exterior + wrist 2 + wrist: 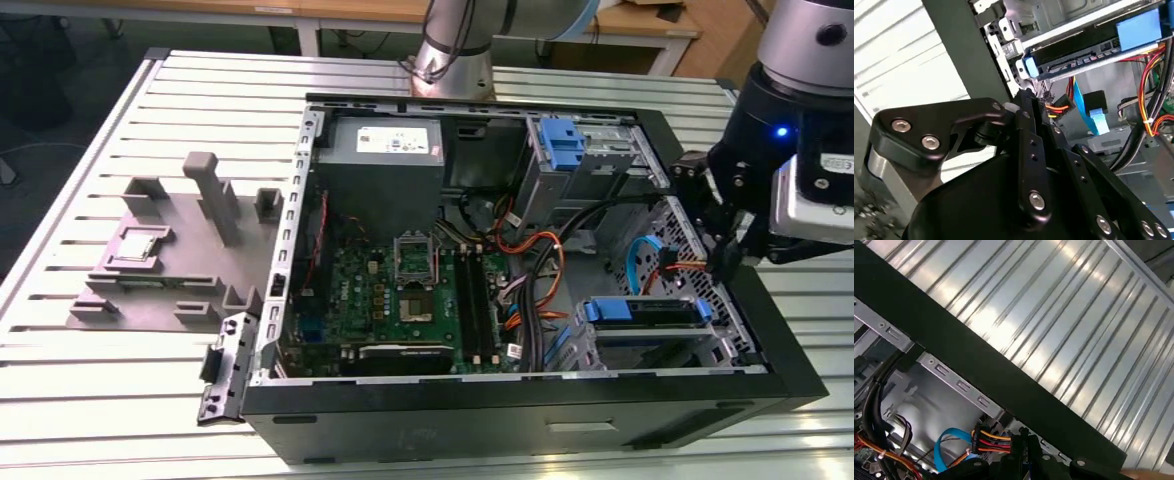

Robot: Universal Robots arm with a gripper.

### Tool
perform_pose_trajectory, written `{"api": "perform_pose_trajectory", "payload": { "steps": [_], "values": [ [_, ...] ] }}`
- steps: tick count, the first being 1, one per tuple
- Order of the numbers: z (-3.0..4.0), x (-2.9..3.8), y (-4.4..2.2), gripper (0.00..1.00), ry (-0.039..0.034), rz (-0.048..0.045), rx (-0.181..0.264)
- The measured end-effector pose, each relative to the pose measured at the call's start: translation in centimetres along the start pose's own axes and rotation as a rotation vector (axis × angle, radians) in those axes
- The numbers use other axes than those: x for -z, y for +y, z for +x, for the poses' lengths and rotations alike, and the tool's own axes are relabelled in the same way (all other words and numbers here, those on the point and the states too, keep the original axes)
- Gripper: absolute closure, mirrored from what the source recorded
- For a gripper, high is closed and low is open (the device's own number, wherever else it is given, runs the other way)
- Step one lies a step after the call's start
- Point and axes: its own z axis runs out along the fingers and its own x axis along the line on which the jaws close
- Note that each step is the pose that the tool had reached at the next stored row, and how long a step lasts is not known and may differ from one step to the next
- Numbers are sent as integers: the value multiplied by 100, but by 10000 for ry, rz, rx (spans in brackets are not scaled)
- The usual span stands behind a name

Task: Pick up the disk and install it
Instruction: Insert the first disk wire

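Observation:
The disk (642,312) sits flat in the lower drive bay at the case's front right corner, its blue carrier front facing into the case. In the second wrist view the disk (1079,55) lies in the metal cage just beyond my fingertips. My gripper (729,256) hangs at the case's right wall, a little above and to the exterior view's right of the bay. Its black fingers (1026,107) are closed on the orange and red wires of the cable plug (991,440).
The open black computer case (534,400) lies on a slatted metal table (120,400). Inside are a motherboard (400,290), a grey power-supply box (387,145), an upright blue bracket (561,145) and loose cables (534,270). A grey fixture (174,250) lies at the exterior view's left.

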Motion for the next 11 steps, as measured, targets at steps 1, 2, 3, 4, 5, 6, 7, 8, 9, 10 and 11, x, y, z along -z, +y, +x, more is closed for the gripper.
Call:
{"api": "perform_pose_trajectory", "payload": {
  "steps": [1, 2, 3, 4, 5, 6, 7, 8, 9, 10, 11],
  "values": [
    [1, 0, 1, 83, -43, 160, -653],
    [1, 0, 1, 83, -53, 195, -798],
    [1, 0, 1, 83, -63, 232, -948],
    [1, 0, 1, 83, -73, 269, -1094],
    [2, 0, 1, 83, -84, 307, -1247],
    [2, 0, 1, 83, -93, 340, -1383],
    [3, 0, 1, 83, -100, 367, -1497],
    [2, 1, 1, 83, -105, 382, -1549],
    [2, 1, 1, 83, -105, 383, -1557],
    [2, 1, 1, 83, -105, 383, -1558],
    [3, 0, 2, 83, -104, 383, -1559]
  ]
}}
